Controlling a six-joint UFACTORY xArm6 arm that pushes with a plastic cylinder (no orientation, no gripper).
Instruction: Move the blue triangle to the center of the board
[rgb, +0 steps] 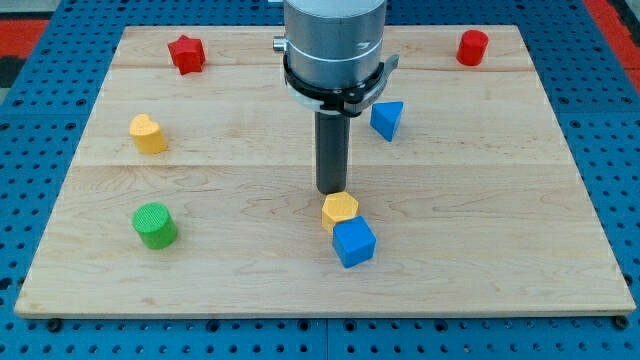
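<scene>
The blue triangle (387, 119) lies on the wooden board (480, 230) right of and above the board's middle. My rod comes down from the grey arm head at the view's top centre. My tip (331, 191) rests near the board's middle, left of and below the blue triangle and apart from it. The tip stands just above a yellow hexagon block (340, 210), touching or almost touching its upper edge. A blue cube (353, 243) sits right under the yellow hexagon, touching it.
A red star block (186, 53) lies at the top left and a red cylinder (472, 47) at the top right. A yellow heart-like block (148, 133) lies at the left, a green cylinder (155, 225) below it.
</scene>
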